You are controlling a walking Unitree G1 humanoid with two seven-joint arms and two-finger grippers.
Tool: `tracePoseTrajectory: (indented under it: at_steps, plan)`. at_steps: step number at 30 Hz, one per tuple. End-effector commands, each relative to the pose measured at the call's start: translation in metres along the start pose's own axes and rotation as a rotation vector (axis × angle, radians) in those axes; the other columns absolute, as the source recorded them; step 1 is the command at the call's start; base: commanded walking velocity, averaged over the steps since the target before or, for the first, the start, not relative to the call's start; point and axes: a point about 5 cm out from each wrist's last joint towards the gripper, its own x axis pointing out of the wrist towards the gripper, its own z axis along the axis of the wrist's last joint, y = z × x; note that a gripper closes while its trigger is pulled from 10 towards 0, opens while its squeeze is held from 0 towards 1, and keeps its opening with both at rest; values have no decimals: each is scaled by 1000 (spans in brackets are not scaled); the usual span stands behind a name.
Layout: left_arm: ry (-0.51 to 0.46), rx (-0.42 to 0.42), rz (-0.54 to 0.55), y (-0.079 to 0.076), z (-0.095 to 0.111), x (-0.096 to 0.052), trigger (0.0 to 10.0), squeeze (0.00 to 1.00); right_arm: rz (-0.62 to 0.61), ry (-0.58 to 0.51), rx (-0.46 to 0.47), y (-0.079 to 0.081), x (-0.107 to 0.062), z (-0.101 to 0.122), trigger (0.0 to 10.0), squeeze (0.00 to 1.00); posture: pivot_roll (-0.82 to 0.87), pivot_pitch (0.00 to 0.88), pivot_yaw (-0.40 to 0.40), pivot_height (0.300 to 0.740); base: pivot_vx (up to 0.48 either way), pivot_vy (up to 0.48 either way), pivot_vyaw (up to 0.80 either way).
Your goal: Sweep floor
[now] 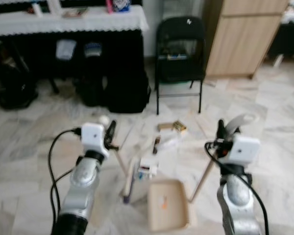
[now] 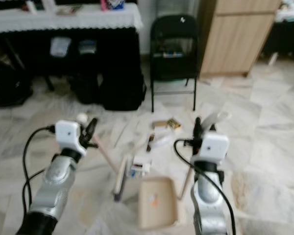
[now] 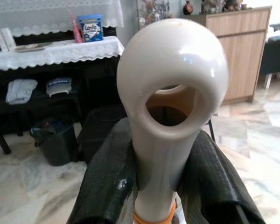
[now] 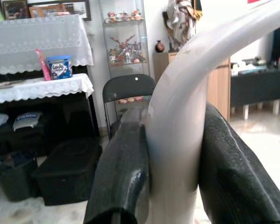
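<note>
"Love" on the blue tub [image 3: 90, 28], smaller print beneath unreadable

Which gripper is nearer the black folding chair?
Right. The right gripper sits below the black folding chair, slightly to its right; the left gripper is farther off, toward the chair's left.
</note>
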Motion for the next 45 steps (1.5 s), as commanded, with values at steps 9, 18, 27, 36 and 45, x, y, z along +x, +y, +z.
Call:
tracePoseTrajectory:
  at_steps: [9,18,27,36,45]
  plan:
    - [-55,-7,-19,-6,10,5,10000,0,-18,-26,-13,-7,2,5,10000,0,-22,0,67,740,287,0,0]
    - [-56,-11,-18,-7,10,4,10000,0,-21,-31,-5,-8,2,6,10000,0,-21,0,66,740,287,0,-303]
    - [-54,-7,-17,-6,10,4,10000,0,-21,-34,-6,-7,2,6,10000,0,-17,0,66,740,282,0,0]
    - [-56,-15,-14,-6,9,5,10000,0,-22,-38,-9,-9,3,7,10000,0,-18,0,66,740,126,0,0]
    - [-46,-17,-2,-3,8,5,10000,0,-20,-44,-11,-10,3,7,10000,0,-17,0,65,740,0,0,0]
